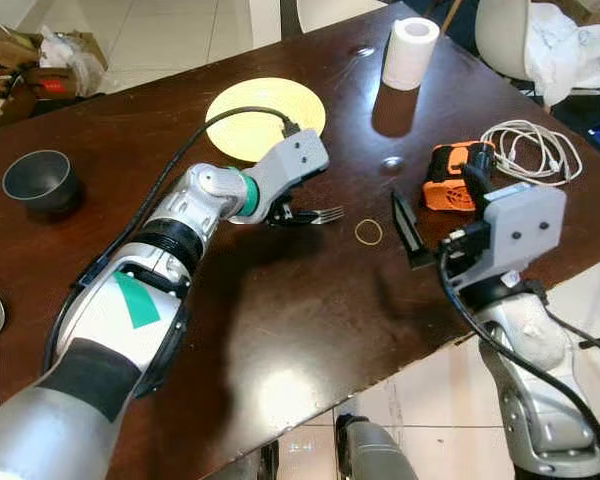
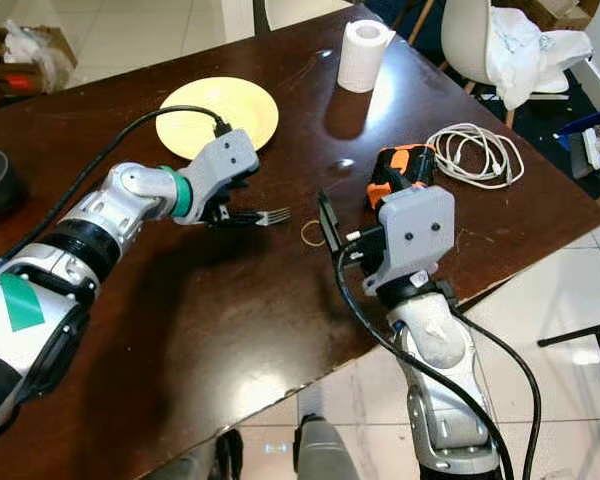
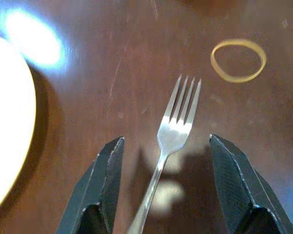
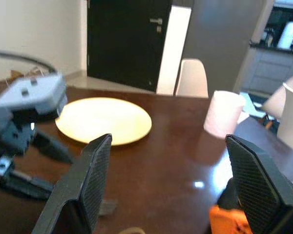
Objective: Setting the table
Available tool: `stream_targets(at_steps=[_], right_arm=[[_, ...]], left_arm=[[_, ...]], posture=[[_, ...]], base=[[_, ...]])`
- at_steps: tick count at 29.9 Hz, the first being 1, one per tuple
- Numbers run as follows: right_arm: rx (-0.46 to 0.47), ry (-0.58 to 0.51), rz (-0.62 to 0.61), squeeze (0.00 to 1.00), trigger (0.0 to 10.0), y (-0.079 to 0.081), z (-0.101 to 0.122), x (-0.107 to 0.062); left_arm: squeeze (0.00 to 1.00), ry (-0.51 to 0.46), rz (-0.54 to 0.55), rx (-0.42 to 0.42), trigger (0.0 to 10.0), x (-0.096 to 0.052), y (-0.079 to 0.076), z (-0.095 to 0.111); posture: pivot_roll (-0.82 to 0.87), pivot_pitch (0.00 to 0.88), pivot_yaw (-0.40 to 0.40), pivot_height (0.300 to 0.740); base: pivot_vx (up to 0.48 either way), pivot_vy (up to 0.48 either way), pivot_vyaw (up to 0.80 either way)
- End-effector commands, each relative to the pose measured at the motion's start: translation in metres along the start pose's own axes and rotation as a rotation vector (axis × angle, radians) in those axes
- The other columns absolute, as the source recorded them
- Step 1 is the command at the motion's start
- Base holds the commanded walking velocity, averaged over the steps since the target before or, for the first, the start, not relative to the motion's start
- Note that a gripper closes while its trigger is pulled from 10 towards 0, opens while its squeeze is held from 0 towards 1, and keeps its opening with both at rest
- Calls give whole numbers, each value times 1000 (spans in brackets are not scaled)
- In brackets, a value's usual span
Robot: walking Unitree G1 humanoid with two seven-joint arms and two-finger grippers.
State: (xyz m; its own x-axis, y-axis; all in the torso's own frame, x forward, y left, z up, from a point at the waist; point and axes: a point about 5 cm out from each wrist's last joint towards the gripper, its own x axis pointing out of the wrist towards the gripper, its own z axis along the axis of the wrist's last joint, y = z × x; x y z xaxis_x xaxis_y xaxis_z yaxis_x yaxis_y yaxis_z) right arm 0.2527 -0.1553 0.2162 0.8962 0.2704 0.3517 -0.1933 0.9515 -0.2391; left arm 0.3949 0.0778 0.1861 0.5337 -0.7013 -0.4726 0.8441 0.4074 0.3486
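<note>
— Where's the fork?

— Flat on the dark table, just beside the yellow plate, tines toward a rubber band. My left gripper sits low over it with the fingers spread wide — one on each side of the handle, neither touching it.

— And the other arm?

— My right gripper is raised near the table's edge, fingers wide apart and empty, facing the plate and a paper roll. An orange device and a coiled white cable lie beside it; a dark bowl is well apart.
</note>
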Motion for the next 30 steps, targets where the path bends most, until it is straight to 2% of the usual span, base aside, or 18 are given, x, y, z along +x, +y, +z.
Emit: stream_targets(at_steps=[1,8,14,20,30], right_arm=[[2,-22,23,0,10000,5,8,2],[7,-32,-27,0,10000,2,14,1],[14,-37,-51,0,10000,3,18,-2],[25,-26,-60,0,10000,6,18,-3],[40,-19,-87,0,10000,7,18,-6]], left_arm=[[0,51,-14,-33,10000,-1,0,-8],[0,104,-16,-45,10000,4,-7,-15],[0,70,11,-144,10000,12,-12,-11],[0,90,-28,-122,10000,16,-18,-10],[0,118,-11,-103,10000,19,-20,-11]], posture=[[-94,135,125,740],[-107,146,137,740],[-116,152,147,740],[-117,165,168,740],[-124,170,185,740]], base=[[0,0,0],[0,0,0],[0,0,0],[0,0,0],[0,0,0]])
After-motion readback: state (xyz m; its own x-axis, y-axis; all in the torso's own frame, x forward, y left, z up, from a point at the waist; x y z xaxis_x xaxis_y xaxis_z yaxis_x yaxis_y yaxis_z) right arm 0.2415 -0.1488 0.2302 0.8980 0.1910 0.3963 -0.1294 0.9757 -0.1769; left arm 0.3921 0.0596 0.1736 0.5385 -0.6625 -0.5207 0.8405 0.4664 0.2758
